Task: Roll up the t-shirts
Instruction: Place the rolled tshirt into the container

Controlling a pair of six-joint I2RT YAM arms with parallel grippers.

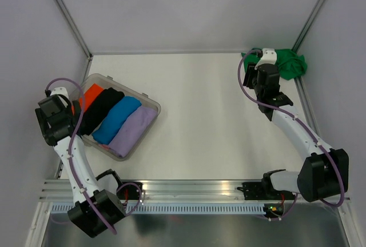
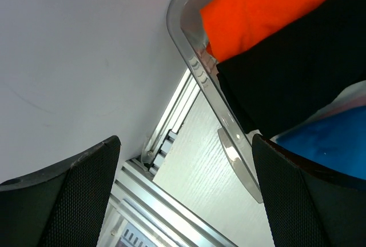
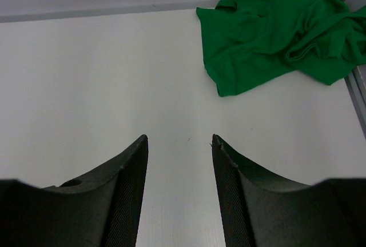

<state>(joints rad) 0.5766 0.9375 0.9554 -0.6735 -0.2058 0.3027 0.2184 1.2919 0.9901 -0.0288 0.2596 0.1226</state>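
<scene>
From its wrist camera, the left claw (image 2: pixel 186 141) is spread wide and empty, near the rim of the clear plastic tub (image 2: pixel 191 52). In the tub, the rolled black t-shirt (image 2: pixel 297 81) lies between an orange fabric roll (image 2: pixel 269 7) and a blue fabric roll (image 2: pixel 334 141). Only the overhead view adds the lavender fabric roll (image 1: pixel 134 130). The right claw (image 3: pixel 178 139) stands partly apart, holding nothing, above the bare white worktop (image 3: pixel 86 75). Beyond it, the crumpled bright green t-shirt (image 3: pixel 274 35) lies in the far right corner, cut off at the picture's edge.

At the left of your top view, a clear bin (image 1: pixel 154 105) sits on the white table (image 1: pixel 200 121), holding an orange roll (image 1: pixel 90 94), a blue roll (image 1: pixel 117 118) and a lavender roll (image 1: pixel 134 131).
</scene>
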